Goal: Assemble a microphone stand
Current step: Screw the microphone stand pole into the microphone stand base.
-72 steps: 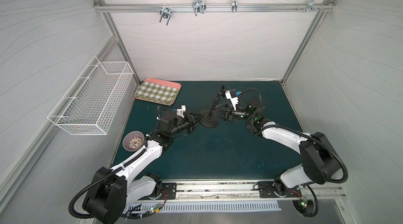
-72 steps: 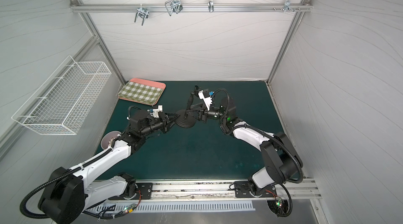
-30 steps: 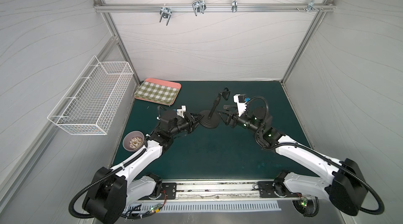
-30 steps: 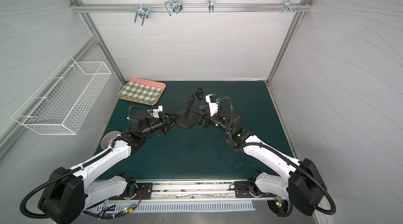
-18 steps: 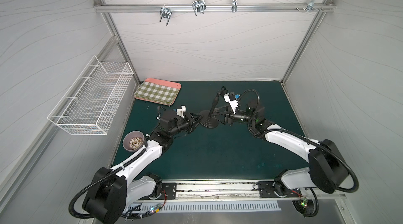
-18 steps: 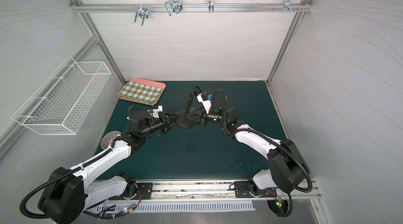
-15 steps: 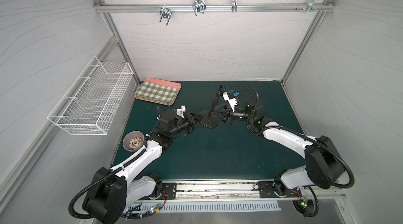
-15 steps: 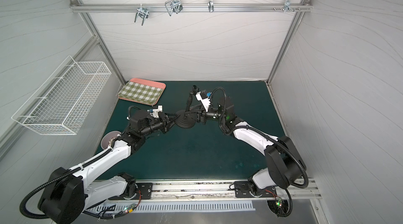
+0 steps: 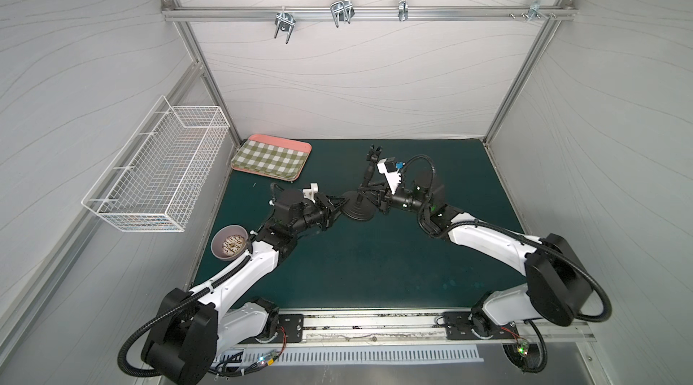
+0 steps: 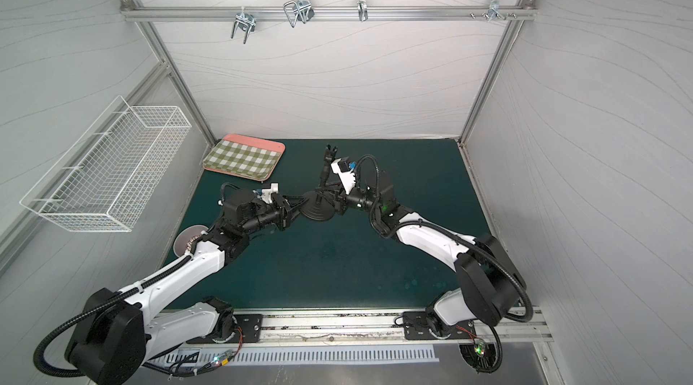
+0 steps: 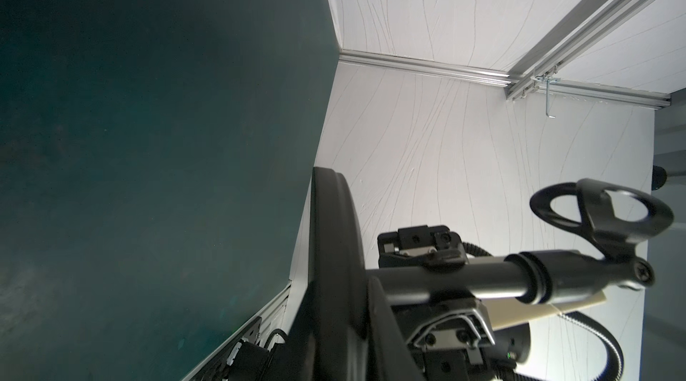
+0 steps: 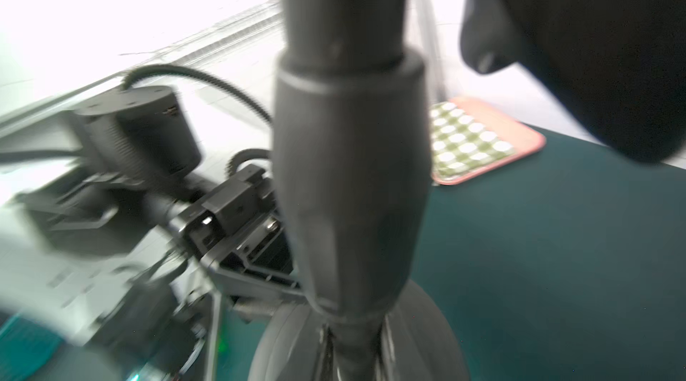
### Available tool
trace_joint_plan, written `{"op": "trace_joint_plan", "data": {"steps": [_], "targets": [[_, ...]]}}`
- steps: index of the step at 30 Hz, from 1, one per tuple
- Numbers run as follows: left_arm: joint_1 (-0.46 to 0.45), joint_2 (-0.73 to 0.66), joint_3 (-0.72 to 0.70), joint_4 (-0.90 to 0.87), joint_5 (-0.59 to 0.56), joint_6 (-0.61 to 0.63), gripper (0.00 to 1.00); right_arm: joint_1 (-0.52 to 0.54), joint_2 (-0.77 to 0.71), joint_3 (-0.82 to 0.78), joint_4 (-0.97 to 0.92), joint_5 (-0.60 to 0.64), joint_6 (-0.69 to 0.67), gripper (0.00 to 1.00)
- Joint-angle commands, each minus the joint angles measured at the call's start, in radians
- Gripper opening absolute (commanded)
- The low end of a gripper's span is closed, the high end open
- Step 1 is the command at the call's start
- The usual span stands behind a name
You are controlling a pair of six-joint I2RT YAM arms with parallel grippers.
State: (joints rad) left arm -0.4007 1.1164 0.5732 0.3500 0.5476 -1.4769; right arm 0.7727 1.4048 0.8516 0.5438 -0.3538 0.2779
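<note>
Green mat | left gripper pinches base rim, steadying it | right gripper clamps rod, probably seating it upright.

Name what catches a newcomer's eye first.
The black microphone stand, dead centre, both arms meeting at it: left gripper at its base rim, right gripper with jaws closed on its rod. Next, the checked tray in the far left corner and the wire basket on the left wall.
</note>
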Motion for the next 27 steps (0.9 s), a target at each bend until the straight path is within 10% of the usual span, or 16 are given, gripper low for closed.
{"op": "trace_joint_plan", "data": {"steps": [1,7,11,13,19,27], "targets": [[-0.004,-0.013,0.039,0.147,0.010,-0.003,0.00,0.170,-0.067,0.000,-0.103,0.392,0.029,0.01],[-0.004,-0.006,0.039,0.152,0.013,-0.006,0.00,0.342,-0.034,0.078,-0.276,0.941,0.293,0.02],[-0.004,-0.006,0.038,0.150,0.011,-0.005,0.00,0.412,0.001,0.162,-0.408,1.108,0.422,0.01],[-0.004,-0.003,0.038,0.152,0.012,-0.006,0.00,0.429,0.005,0.183,-0.426,1.117,0.423,0.17],[-0.003,-0.001,0.038,0.156,0.014,-0.006,0.00,0.399,-0.109,0.091,-0.364,0.968,0.249,0.72],[-0.003,-0.003,0.037,0.161,0.020,-0.010,0.00,0.057,-0.235,-0.143,-0.085,0.165,0.081,0.78]]}}
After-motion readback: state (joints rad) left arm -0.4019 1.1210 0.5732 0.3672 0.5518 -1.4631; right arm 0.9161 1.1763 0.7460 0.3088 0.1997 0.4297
